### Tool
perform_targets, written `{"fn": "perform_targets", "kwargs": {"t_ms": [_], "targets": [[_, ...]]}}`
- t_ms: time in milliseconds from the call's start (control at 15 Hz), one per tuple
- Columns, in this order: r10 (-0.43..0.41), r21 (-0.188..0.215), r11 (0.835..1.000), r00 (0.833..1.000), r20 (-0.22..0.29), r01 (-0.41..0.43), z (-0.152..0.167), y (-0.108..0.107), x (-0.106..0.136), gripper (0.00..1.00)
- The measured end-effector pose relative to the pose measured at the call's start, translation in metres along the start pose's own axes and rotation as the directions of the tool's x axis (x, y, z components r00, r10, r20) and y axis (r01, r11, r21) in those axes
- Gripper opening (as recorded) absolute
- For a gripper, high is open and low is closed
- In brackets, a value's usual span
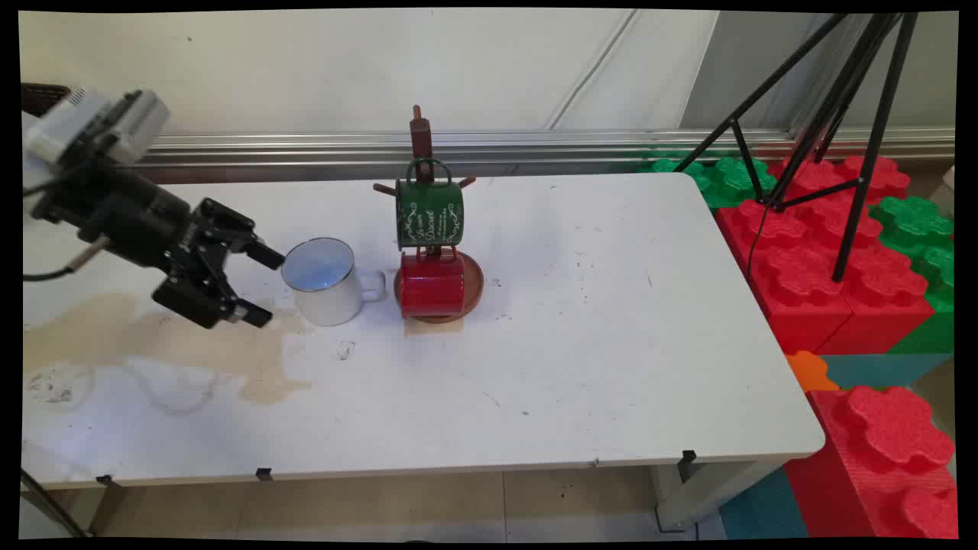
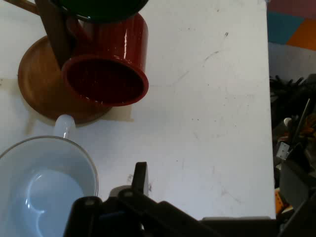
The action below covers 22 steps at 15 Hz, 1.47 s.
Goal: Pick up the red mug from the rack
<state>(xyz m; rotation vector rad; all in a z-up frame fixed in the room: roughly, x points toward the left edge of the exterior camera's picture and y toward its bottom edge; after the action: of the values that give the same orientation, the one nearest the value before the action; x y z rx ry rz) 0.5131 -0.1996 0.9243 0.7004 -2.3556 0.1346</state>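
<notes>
While the gripper (image 1: pixel 263 284) hangs with its fingers spread, holding nothing, a white mug (image 1: pixel 325 281) stands just beside it — near the mug stand (image 1: pixel 422 145) with green mug (image 1: pixel 429 213) and red mug (image 1: pixel 432 283).

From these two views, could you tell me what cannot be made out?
- Green mug, hand view: cut off by the top edge.
- White mug, hand view: cut by the left and bottom edges.
- Green mug's lettering, main view: too small to read.
- Mug stand, main view: lower post hidden behind the mugs.
</notes>
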Motion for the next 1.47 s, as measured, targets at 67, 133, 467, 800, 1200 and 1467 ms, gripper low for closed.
{"fn": "perform_targets", "kwargs": {"t_ms": [67, 133, 467, 800, 1200, 1467], "targets": [[0.001, 0.0, 1.0, 1.0, -0.002, -0.001, 0.007, 0.0, -0.001, 1.0], [0.001, 0.0, 1.0, 1.0, -0.003, -0.001, 0.013, 0.0, -0.002, 1.0], [0.011, 0.006, 1.0, 1.0, -0.009, -0.011, 0.041, -0.004, -0.004, 1.0], [0.013, 0.016, 1.0, 1.0, -0.016, -0.012, 0.065, -0.007, -0.005, 1.0], [0.0, 0.031, 1.0, 0.999, -0.036, 0.001, 0.091, -0.013, -0.003, 1.0], [-0.023, 0.042, 0.999, 0.998, -0.06, 0.026, 0.106, -0.016, -0.003, 1.0]]}}
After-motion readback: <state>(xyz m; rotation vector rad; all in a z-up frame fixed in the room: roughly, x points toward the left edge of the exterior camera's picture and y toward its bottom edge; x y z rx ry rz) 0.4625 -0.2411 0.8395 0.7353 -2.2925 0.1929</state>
